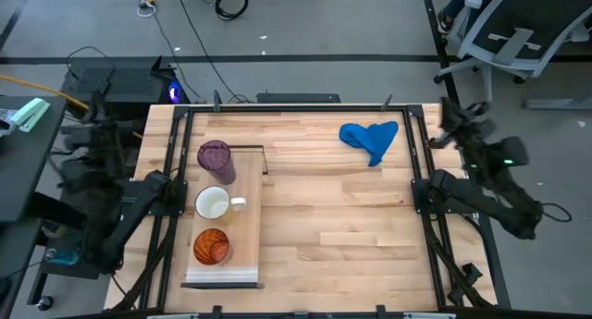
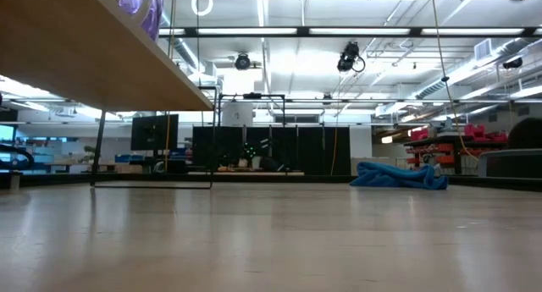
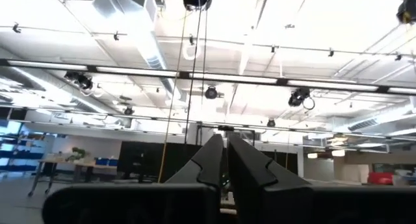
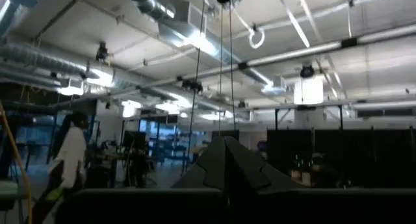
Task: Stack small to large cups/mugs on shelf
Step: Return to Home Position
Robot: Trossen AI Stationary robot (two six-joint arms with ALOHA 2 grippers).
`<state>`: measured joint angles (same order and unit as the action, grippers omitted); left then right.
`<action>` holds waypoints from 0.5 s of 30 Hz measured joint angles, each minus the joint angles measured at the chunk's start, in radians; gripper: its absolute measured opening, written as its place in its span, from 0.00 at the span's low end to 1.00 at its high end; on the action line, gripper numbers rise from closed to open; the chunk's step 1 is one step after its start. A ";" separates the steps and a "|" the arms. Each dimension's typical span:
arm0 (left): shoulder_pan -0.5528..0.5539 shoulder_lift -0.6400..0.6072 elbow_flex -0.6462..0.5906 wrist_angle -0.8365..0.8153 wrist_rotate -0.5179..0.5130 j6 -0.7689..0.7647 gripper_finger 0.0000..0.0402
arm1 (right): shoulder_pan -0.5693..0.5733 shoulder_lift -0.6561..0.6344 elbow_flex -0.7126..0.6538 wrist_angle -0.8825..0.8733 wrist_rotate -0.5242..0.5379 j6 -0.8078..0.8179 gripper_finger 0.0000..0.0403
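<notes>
The shelf (image 1: 242,217) is a pale board raised above the table's left side; in the low view its underside (image 2: 85,55) shows, standing on a thin dark frame (image 2: 212,140). On it stand, in a row from far to near, the purple tumbler (image 1: 215,160), the white mug (image 1: 213,204) and the orange-red cup (image 1: 211,247). The tumbler also shows in the low view (image 2: 140,8). My left gripper (image 3: 225,152) is shut and empty, drawn back off the table's left edge and pointing up at the ceiling. My right gripper (image 4: 226,149) is shut and empty off the right edge, also pointing up.
A crumpled blue cloth (image 1: 370,139) lies at the table's far right; it also shows in the low view (image 2: 398,175). Dark rails (image 1: 296,107) run along the table's edges. A person (image 4: 68,159) stands in the room beyond the table.
</notes>
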<state>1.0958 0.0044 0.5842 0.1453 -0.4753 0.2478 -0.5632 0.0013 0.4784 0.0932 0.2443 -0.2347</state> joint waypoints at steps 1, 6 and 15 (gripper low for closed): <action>0.000 0.000 -0.028 0.022 -0.008 0.001 0.08 | 0.000 0.000 -0.038 0.011 0.010 0.010 0.02; 0.000 0.000 -0.159 0.117 -0.021 -0.018 0.09 | 0.000 0.000 -0.190 0.138 0.021 0.074 0.02; 0.000 0.002 -0.330 0.243 -0.072 -0.163 0.06 | 0.000 -0.001 -0.418 0.329 0.047 0.190 0.02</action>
<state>1.0958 0.0062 0.2541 0.3886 -0.5473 0.0845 -0.5632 0.0006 0.0606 0.4225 0.2909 -0.0444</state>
